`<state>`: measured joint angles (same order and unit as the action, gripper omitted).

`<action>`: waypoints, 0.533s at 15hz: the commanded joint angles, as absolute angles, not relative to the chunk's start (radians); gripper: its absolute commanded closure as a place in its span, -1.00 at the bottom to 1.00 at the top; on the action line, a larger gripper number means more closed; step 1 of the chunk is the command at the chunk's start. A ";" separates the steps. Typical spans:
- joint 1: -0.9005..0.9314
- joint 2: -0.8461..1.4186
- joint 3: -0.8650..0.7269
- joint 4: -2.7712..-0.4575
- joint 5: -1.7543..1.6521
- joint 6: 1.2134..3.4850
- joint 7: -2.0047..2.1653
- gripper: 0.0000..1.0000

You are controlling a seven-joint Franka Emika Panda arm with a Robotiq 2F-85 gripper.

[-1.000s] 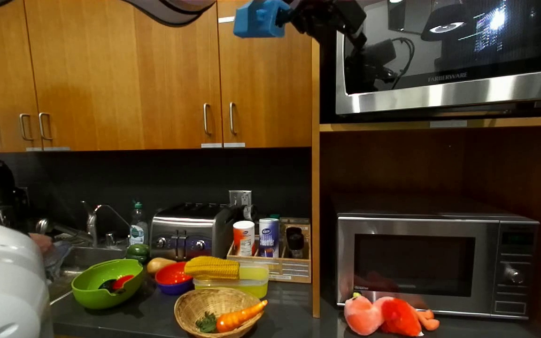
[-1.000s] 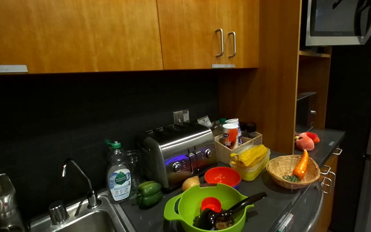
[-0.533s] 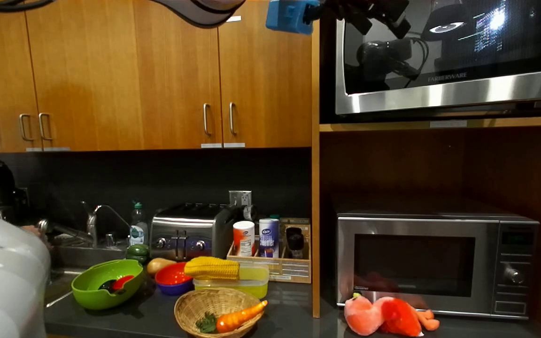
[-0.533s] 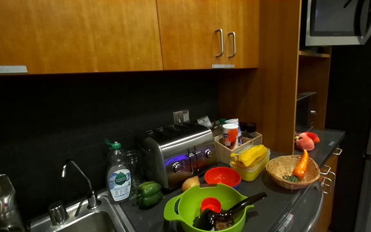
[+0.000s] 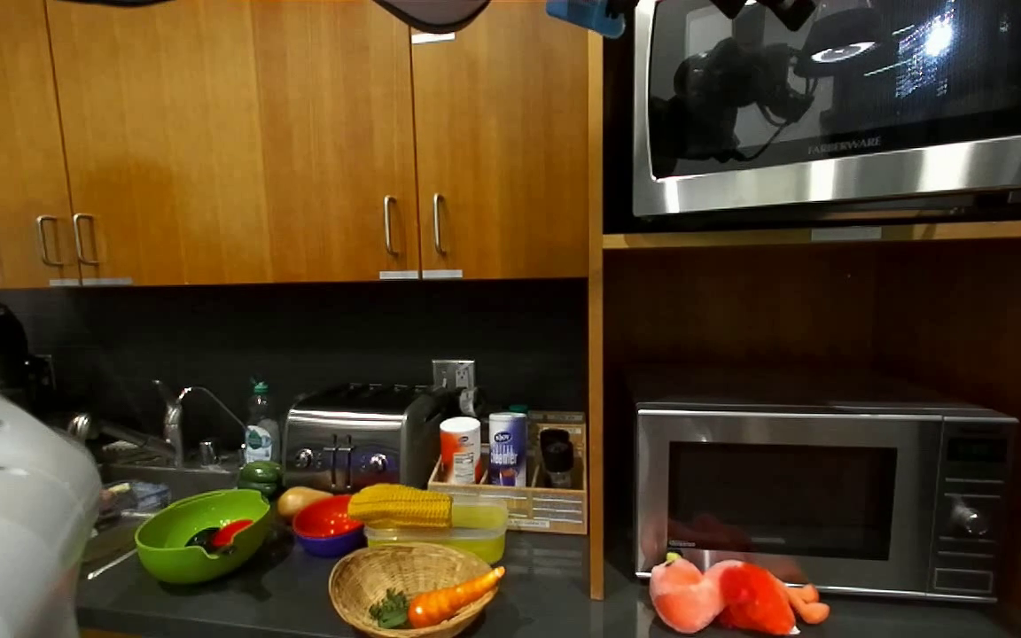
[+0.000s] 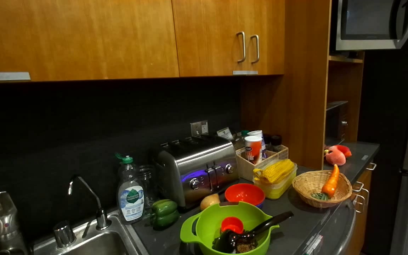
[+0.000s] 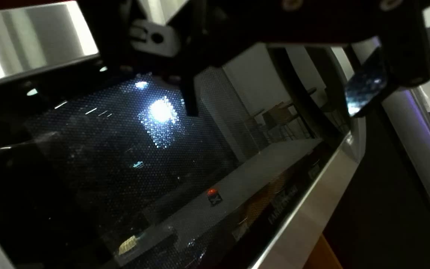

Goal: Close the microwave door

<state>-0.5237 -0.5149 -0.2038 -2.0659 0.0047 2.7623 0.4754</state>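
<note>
"Confirming the task item's position: where?"

"The wide steel-bordered black glass door [image 5: 865, 97], part of the large steel-framed microwave [image 6: 370, 21], is above the small boxy silver microwave [image 5: 785, 496], angled out past the edge of the wooden shelf [image 6: 345, 59]."

"Condition of the black fingers [image 7: 366, 87]?"

"Parted wide, in front of the door and higher than the silver microwave; contact cannot be told."

"Other items?"

"Pink-and-red plush toy [image 5: 736, 598], just in front of the silver microwave on the dark grey desk [image 5: 546, 576]; boxy steel toaster [image 5: 360, 434] left of the silver microwave in both exterior views."
</note>
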 commanded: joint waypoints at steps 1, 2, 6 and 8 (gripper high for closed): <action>-0.575 -0.410 -0.152 -1.938 -0.006 2.728 0.565 -1.00; -0.575 -0.394 -0.146 -1.920 -0.009 2.722 0.579 -1.00; -0.536 -0.335 -0.156 -1.849 -0.006 2.673 0.592 -1.00; -0.515 -0.310 -0.164 -1.819 -0.005 2.642 0.593 -1.00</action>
<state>-0.5375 -0.3557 -0.1570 -1.8927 0.0022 2.6981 0.5683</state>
